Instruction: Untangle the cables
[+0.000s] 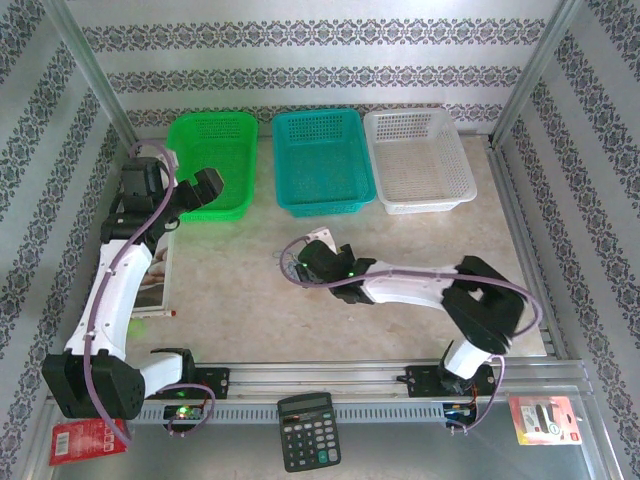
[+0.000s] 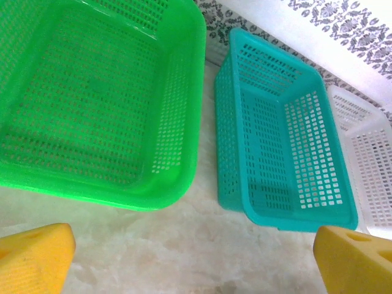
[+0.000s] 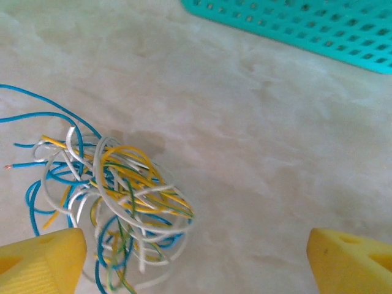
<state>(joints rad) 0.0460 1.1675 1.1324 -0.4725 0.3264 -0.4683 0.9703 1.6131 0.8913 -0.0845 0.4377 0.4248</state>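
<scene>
Now the right arm lies low over the table (image 1: 420,250), bent at its elbow near the right front edge, and its long white part reaches left to the middle. Its end tips down, and the right pincer (image 1: 305,262) is wide apart with nothing gripped. The cables (image 3: 116,196), a small messy clump of blue, white, yellow and green strands, lie on the table just below it, close beside one yellow finger (image 3: 40,260). I cannot tell if they touch it. A few blue loops spill out past that finger. The teal basket (image 1: 322,160) sits ahead of this pincer, past the cables. The left arm goes up the left side and folds over at the top. The left pincer (image 2: 196,263) is wide apart too and holds nothing. The green basket (image 2: 92,122) is right in front of it, and the white basket (image 2: 367,153) is farther off to its right.
</scene>
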